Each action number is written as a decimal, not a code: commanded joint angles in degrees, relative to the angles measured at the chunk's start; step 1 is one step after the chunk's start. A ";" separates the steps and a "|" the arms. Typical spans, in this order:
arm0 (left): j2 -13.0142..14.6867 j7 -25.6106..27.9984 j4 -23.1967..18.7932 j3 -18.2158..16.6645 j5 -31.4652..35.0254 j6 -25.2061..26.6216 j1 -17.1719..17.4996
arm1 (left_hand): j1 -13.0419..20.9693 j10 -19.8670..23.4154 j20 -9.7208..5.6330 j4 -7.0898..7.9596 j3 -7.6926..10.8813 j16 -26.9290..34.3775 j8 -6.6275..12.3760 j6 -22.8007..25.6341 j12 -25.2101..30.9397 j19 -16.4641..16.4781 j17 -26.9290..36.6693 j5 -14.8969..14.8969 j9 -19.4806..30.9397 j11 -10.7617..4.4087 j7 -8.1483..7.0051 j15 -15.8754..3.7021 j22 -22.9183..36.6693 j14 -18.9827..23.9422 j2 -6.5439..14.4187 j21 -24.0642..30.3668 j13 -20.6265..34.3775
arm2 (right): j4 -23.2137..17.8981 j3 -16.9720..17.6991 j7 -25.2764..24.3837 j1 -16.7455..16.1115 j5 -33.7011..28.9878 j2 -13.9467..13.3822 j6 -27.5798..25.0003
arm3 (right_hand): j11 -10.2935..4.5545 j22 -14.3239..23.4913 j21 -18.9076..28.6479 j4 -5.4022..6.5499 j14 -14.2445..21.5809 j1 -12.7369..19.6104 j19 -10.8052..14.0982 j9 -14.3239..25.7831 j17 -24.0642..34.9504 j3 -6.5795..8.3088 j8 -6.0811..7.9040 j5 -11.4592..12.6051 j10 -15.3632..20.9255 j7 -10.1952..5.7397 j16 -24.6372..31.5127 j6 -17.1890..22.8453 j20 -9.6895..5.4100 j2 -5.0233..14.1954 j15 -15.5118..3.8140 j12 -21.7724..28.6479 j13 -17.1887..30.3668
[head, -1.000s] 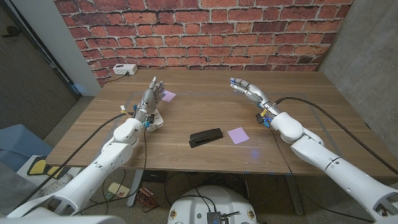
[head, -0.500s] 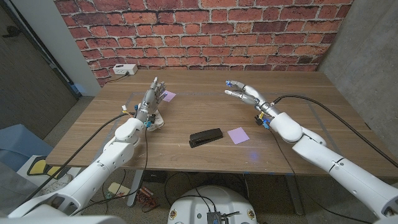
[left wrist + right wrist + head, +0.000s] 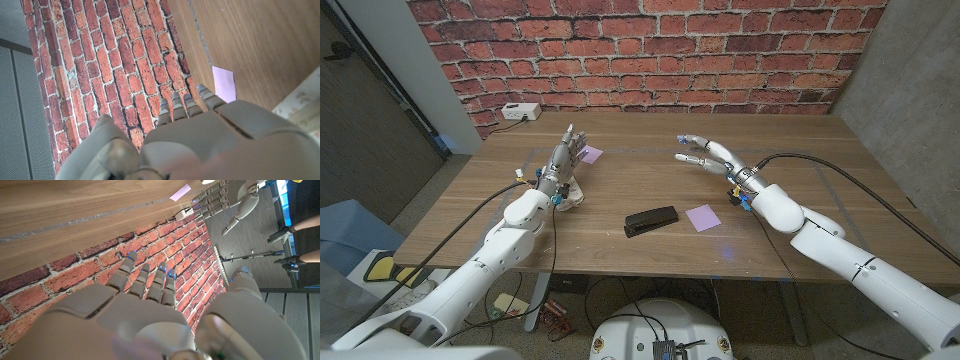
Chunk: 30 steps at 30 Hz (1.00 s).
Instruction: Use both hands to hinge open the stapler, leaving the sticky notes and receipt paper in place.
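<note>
A black stapler (image 3: 651,221) lies closed near the table's front middle. A purple sticky note (image 3: 703,216) sits just to its right, and a second one (image 3: 589,154) (image 3: 224,83) lies farther back on the left. The white receipt paper (image 3: 572,191) (image 3: 302,102) lies under my left hand (image 3: 564,154), which is raised over it with straight fingers and holds nothing. My right hand (image 3: 708,154) hovers open above the table, behind and to the right of the stapler, fingers spread toward the left. Both hands are well clear of the stapler.
A white power strip (image 3: 521,112) sits at the table's back left corner against the brick wall (image 3: 650,50). In the right wrist view the left hand (image 3: 220,197) appears across the table, with a person's arm (image 3: 305,224) at the edge.
My right hand has swung left and slightly forward, its fingers turning toward the table's middle. My left hand and the stapler have not moved.
</note>
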 commanded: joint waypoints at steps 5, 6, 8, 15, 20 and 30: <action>1.31 0.22 -1.47 0.92 1.28 1.91 0.22 | 0.25 0.57 0.42 -0.27 0.11 0.04 -0.01 0.63 0.25 0.33 0.12 0.32 0.16 0.16 0.27 0.02 0.19 0.56 0.56 -0.14 0.25 | -3.68 -0.92 -0.25 -0.46 -6.07 -1.41 -2.99 | -0.66 0.25 -0.26 -1.23 0.70 2.59 0.95 0.17 -0.08 0.29 0.37 0.54 0.71 -0.29 0.25 0.47 -0.30 -0.40 -6.36 -0.14 0.33; 1.68 0.37 -1.64 1.19 1.87 2.30 0.12 | 0.25 0.58 0.42 -0.28 0.11 0.04 0.00 0.67 0.24 0.30 0.12 0.32 0.16 0.17 0.31 0.01 0.19 0.55 0.56 -0.15 0.25 | -3.78 -1.02 0.17 -0.34 -5.98 -1.53 -2.89 | -0.77 0.25 -0.31 -1.41 0.61 3.06 0.98 0.18 -0.09 0.36 0.34 0.62 0.75 -0.33 0.18 0.44 -0.39 -0.45 -6.54 -0.19 0.33; 1.60 0.71 -1.65 1.27 2.24 2.06 0.14 | 0.25 0.63 0.48 -0.30 0.10 0.02 -0.05 0.64 0.24 0.23 0.12 0.31 0.16 0.28 0.38 0.03 0.19 0.54 0.55 -0.18 0.26 | -3.77 -1.13 0.66 -0.16 -5.82 -1.66 -2.53 | -1.06 0.24 -0.40 -1.73 0.41 3.98 1.02 0.18 -0.09 0.51 0.29 0.79 0.65 -0.43 0.02 0.37 -0.47 -0.52 -6.67 -0.35 0.34; 1.34 1.80 -1.62 1.04 3.00 0.90 0.38 | 0.25 1.44 0.43 -0.36 0.09 0.10 0.04 1.18 0.48 0.29 0.13 0.30 0.16 0.21 0.43 -0.25 0.19 0.82 0.58 -0.15 0.27 | -5.75 -1.28 1.21 -0.46 -7.87 -2.65 -4.26 | -1.33 0.22 -0.58 -2.47 0.00 7.42 1.48 0.21 -0.13 1.09 0.07 1.36 0.59 -0.55 -0.40 0.13 -1.16 -0.66 -6.93 -0.79 0.37; 0.80 1.61 -0.94 0.57 2.31 -0.07 0.42 | 0.24 1.44 0.37 -0.39 0.08 0.07 0.01 1.26 0.44 0.30 0.13 0.29 0.16 0.29 0.42 -0.20 0.19 0.82 0.59 -0.15 0.27 | -6.57 -1.28 0.72 -0.97 -8.41 -2.52 -4.47 | -1.64 0.21 -0.70 -2.50 0.24 8.61 1.54 0.23 -0.14 1.23 0.07 1.53 0.83 -0.83 -0.40 0.35 -1.62 -0.71 -7.32 -0.86 0.40; 0.36 1.31 0.13 -0.09 1.55 -1.11 0.33 | 0.20 1.39 0.38 -0.42 0.06 -0.02 -0.11 1.21 0.34 0.20 0.13 0.29 0.16 0.16 0.37 -0.18 0.19 0.67 0.63 -0.19 0.28 | -8.12 -2.08 0.81 -1.30 -11.09 -2.74 -5.40 | -2.03 0.23 -0.71 -2.10 1.03 10.26 2.10 0.27 -0.10 1.41 0.34 1.77 2.25 -1.40 -0.24 1.64 -2.01 -0.28 -7.87 -0.62 0.47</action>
